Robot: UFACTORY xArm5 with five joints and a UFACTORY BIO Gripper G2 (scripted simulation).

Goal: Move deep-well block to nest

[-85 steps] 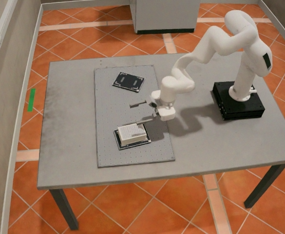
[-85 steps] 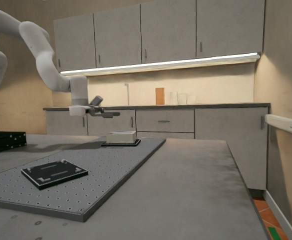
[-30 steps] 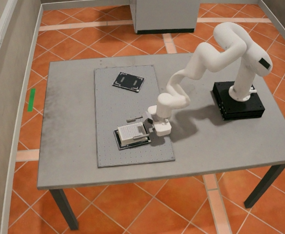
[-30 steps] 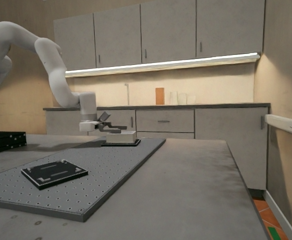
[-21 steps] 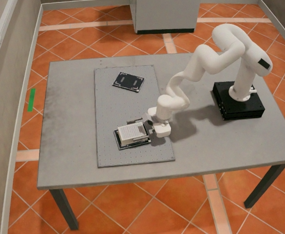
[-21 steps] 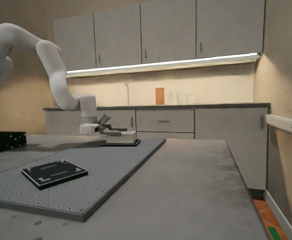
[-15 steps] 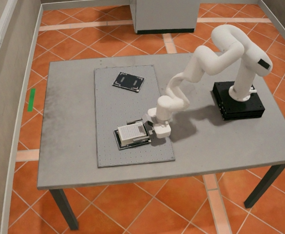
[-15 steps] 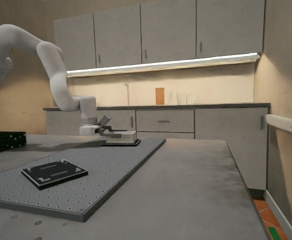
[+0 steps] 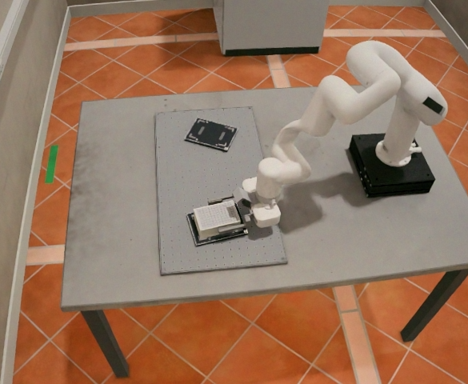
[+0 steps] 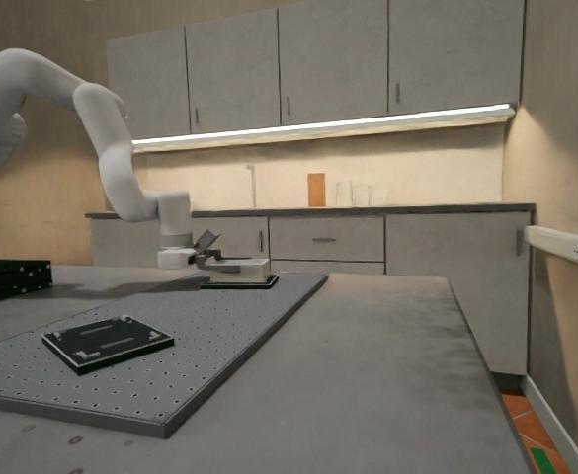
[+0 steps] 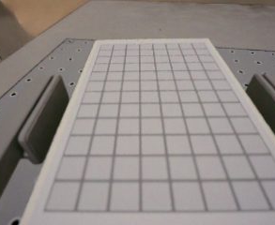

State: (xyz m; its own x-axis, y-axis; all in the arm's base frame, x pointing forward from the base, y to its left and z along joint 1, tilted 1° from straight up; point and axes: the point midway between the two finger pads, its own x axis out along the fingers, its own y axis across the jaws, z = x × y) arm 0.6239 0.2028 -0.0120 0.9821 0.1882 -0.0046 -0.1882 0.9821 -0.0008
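The white 96-well deep-well block point(image 9: 214, 216) point(image 10: 237, 276) point(image 11: 151, 141) sits in the black nest N1 point(image 9: 194, 231) point(image 10: 237, 286) and looks level. My gripper point(image 9: 214, 215) point(image 10: 244, 264) point(image 11: 158, 114) is open, its two fingers low along the block's long sides. The wrist view shows a narrow gap at the left finger; at the right, contact cannot be told. The block's cut-off corner cannot be made out. Nest N2 point(image 9: 211, 135) point(image 10: 74, 344) is empty, turned at an angle, with light corner locators and two slots.
Both nests stand on a grey perforated board point(image 9: 180, 178) point(image 10: 217, 326) on the table point(image 9: 114, 231) point(image 10: 355, 356). The arm's black base box point(image 9: 395, 178) point(image 10: 13, 277) is on the robot's side of the table. Cabinets and walls stand beyond the table.
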